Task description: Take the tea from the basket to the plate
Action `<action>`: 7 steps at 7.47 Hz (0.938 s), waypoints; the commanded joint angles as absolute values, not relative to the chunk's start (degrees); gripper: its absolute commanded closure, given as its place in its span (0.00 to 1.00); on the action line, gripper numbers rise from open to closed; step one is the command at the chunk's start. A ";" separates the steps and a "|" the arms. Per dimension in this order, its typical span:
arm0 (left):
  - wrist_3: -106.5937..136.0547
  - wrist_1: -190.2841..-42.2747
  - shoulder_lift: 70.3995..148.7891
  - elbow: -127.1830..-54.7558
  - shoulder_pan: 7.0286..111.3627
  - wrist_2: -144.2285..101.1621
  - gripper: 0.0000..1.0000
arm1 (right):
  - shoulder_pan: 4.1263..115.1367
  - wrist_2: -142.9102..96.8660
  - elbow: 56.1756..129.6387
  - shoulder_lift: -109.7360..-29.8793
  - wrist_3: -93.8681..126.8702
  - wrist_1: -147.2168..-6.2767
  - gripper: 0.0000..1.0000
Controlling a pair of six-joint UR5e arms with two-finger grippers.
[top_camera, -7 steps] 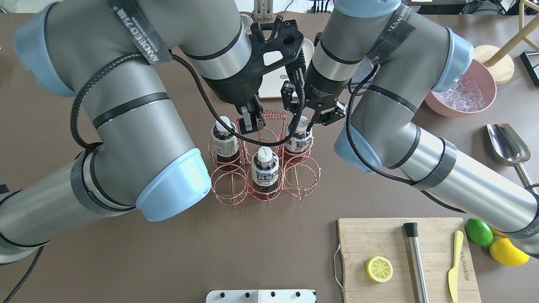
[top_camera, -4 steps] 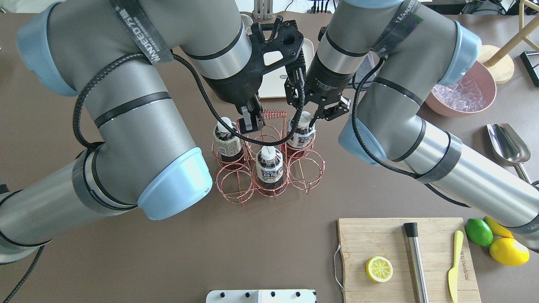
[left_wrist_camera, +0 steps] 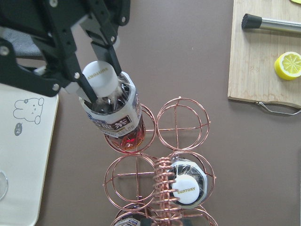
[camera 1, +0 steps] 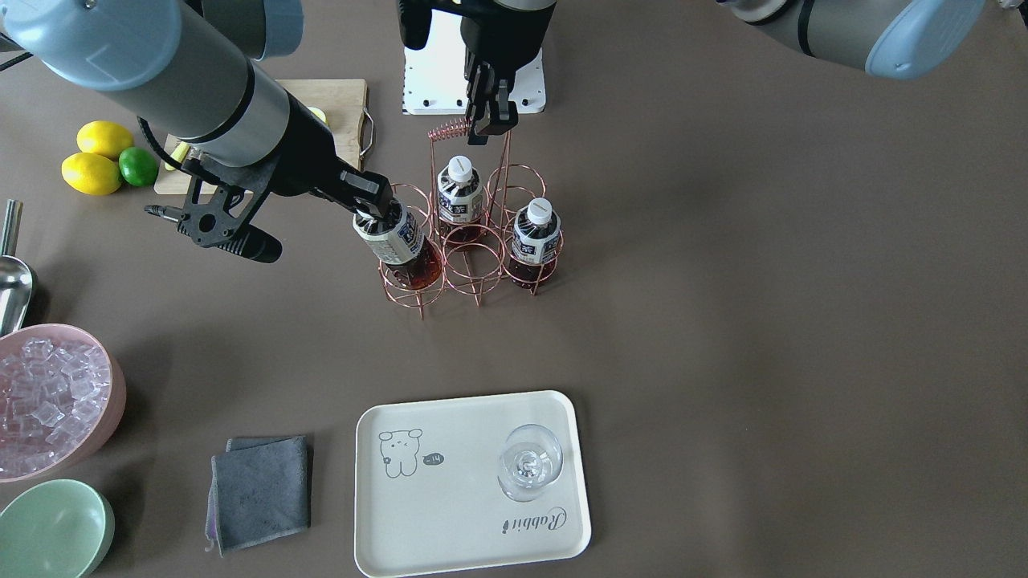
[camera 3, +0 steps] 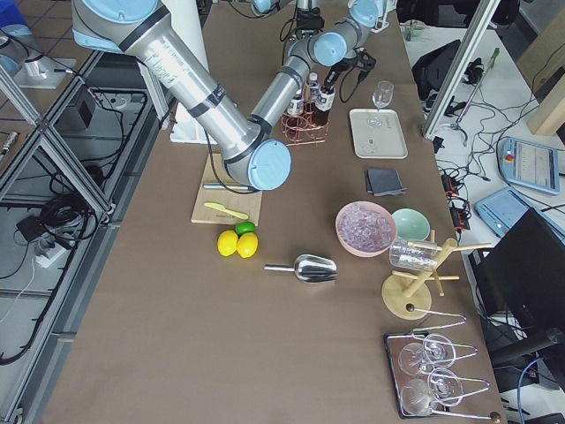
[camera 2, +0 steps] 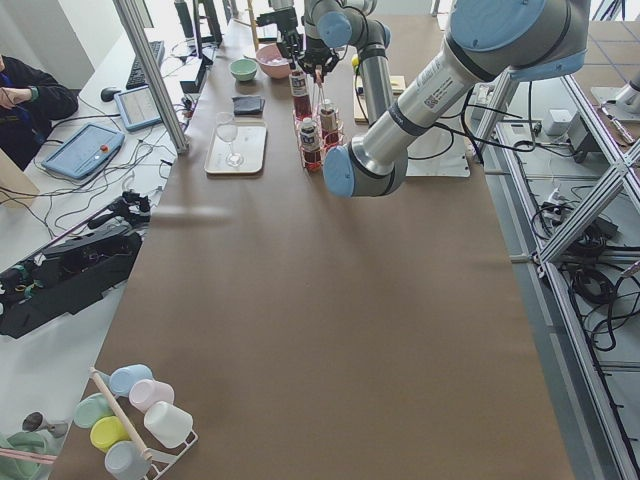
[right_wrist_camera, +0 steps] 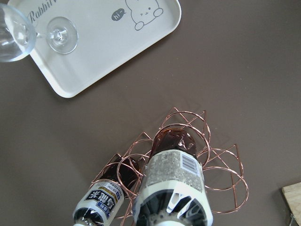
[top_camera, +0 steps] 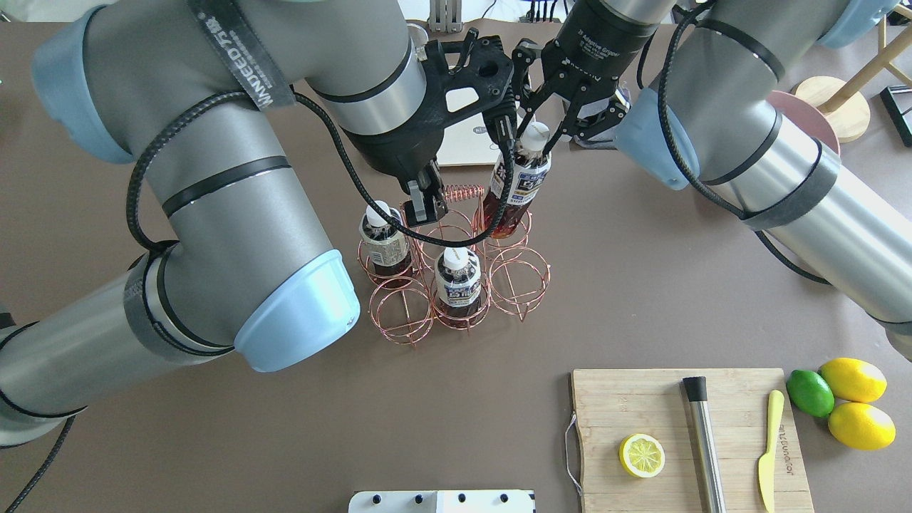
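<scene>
Right gripper has its fingers pinched on the white cap of one tea bottle, and that is the news. Half a second ago this bottle stood upright and deep in the cell at 1 o'clock of the basket in the overhead view. Now it has been hoisted and leans, cap toward the plate side. Its dark base is about level with the cell's top ring; I can't tell whether it is fully clear of the wire. So the lift-out is nearly done and the carry is what's left, I'd judge.

Left gripper is closed on the basket's handle beside the coil, just as before, seemingly steadying it. The basket itself has barely shifted.

The plate lies at 6 o'clock from the basket in the front-facing view, well apart from it. A clear glass stands toward its 3 o'clock edge, leaving the bear-drawing half bare.

The bottle is thin clear plastic, round, with reddish-brown liquid, a glossy printed label and a smooth cap. It is probably light but prone to swing from a cap-only hold. The basket is shiny rose-gold wire, six round rings with a springy twisted handle, which could snag the base. The plate is matte cream, flat, with rounded corners and a low lip. Two other bottles remain seated.
</scene>
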State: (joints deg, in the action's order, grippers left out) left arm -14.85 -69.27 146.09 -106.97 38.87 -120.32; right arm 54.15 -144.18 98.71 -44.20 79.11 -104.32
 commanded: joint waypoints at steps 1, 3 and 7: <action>-14.85 -69.69 145.64 -107.14 38.85 -120.32 1.00 | 59.22 -145.55 95.21 -40.61 74.57 -108.19 1.00; -14.85 -69.70 145.46 -107.66 39.54 -120.58 1.00 | 60.91 -143.89 81.03 -34.13 68.23 -106.80 1.00; -14.85 -69.00 142.83 -112.49 44.98 -120.59 1.00 | 60.74 -138.62 54.89 -25.78 64.95 -88.80 1.00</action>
